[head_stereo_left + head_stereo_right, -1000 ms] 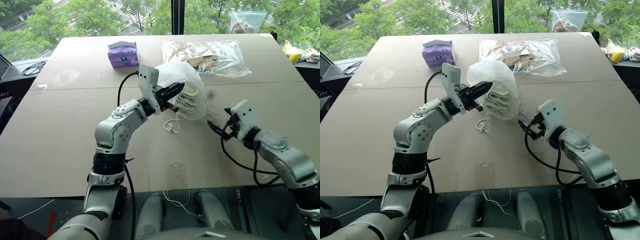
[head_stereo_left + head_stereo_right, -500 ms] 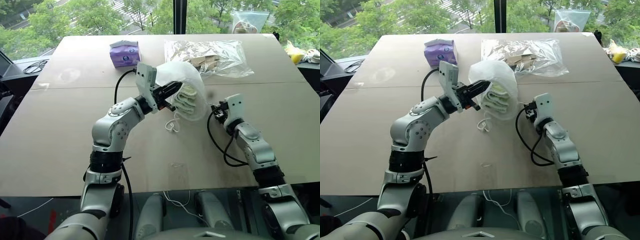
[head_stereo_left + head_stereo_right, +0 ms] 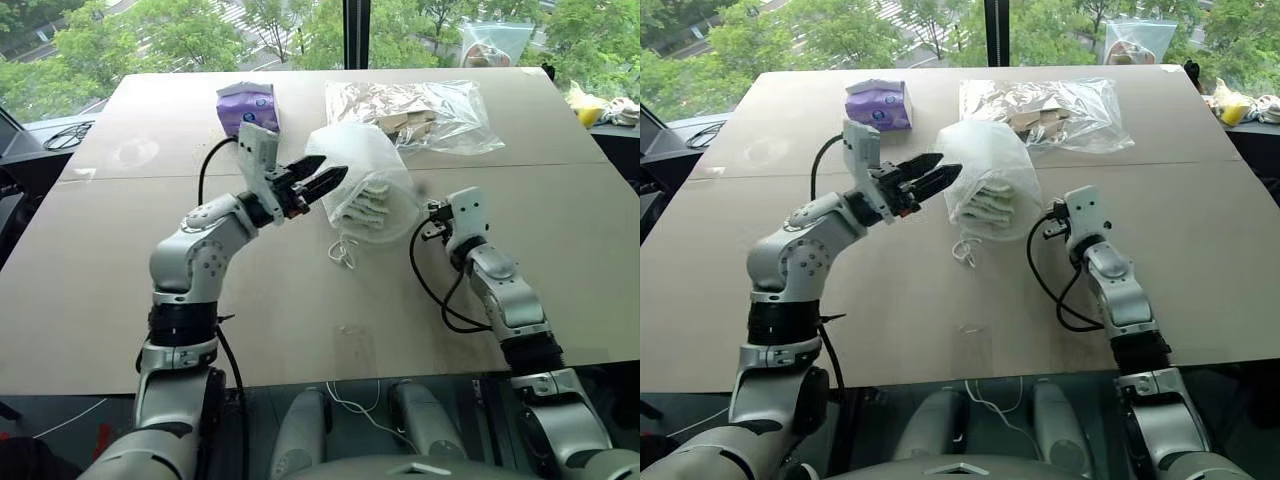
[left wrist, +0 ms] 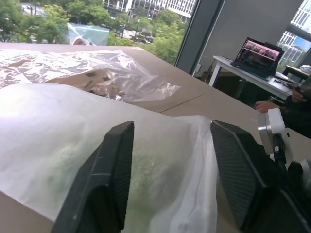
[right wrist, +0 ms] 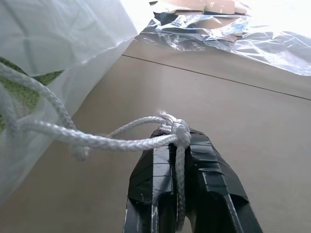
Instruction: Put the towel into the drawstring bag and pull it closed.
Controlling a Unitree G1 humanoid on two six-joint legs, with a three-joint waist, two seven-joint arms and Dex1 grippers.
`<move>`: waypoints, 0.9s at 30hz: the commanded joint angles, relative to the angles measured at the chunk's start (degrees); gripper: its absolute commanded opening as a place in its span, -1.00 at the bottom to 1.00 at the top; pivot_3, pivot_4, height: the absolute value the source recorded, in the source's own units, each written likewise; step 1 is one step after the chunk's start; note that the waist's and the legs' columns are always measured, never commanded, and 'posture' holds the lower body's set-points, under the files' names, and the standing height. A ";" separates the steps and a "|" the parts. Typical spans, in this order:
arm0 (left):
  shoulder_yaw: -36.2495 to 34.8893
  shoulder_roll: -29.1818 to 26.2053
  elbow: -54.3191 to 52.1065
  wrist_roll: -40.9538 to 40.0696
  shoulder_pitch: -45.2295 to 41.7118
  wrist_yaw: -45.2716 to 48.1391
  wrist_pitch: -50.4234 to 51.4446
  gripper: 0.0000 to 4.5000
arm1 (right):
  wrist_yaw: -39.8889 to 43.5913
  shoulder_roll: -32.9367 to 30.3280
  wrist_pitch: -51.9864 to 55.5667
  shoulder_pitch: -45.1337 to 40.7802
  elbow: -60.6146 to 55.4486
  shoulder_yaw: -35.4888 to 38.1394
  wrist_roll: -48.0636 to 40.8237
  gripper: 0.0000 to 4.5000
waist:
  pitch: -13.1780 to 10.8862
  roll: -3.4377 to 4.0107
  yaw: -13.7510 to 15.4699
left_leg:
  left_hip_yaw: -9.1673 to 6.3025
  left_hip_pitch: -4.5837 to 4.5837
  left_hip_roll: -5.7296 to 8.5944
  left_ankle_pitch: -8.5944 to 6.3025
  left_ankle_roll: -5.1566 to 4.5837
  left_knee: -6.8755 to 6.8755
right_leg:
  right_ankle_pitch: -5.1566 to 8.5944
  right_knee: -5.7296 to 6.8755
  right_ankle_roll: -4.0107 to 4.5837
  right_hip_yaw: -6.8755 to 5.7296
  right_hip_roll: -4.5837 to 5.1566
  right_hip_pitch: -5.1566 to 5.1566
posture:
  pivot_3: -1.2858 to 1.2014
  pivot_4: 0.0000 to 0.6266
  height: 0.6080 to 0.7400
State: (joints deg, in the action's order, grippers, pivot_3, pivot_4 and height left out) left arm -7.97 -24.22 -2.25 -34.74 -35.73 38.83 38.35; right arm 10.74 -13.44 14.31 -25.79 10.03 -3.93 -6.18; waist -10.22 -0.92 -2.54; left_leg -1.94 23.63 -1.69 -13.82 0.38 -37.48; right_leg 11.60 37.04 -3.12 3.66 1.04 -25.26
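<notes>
1. The right gripper [image 5: 177,145] has its fingers [image 5: 153,170] pressed together on the knotted end of the white cord [image 5: 97,141], which runs from them across to the drawstring bag [image 3: 365,180].
2. The left gripper [image 3: 322,181] has its fingers [image 4: 104,179] spread apart with nothing between them; they sit just beside the bag's left side, and in the left wrist view the milky fabric lies right ahead of them.
3. The drawstring bag sits on the surface [image 3: 120,260] between the two grippers, bulging and rounded. The towel [image 3: 372,205] shows through its thin wall as a pale greenish, ribbed bundle inside.
4. A loop of cord [image 3: 343,252] lies on the surface just below the bag.
5. Behind the bag, toward the far edge, lies a clear bag [image 3: 420,108] holding brown cardboard pieces; to its left stands a purple packet [image 3: 247,105].
6. Beyond the surface are windows with green trees [image 3: 180,35].
</notes>
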 commanded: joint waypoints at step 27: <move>21.80 -5.32 11.10 21.70 9.62 14.27 -19.10 0.27 | 1.23 2.77 -1.12 -2.72 -1.68 2.12 1.26 -0.90 | 0.02 0.00 0.12 | 0.06 -0.15 0.00 0.01 0.01 -0.05 | 0.01 0.32 0.02 0.11 -0.04 0.01 | 0.03 -0.52 1.00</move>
State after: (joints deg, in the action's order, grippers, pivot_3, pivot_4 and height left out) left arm 12.19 -30.03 6.66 -16.37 -25.85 54.41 21.88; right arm 11.84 -10.73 14.25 -27.26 10.22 -2.23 -4.75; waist -10.20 -0.93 -2.42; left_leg -1.88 23.44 -1.69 -13.81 0.39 -37.57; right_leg 11.61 37.39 -3.11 3.77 1.00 -25.22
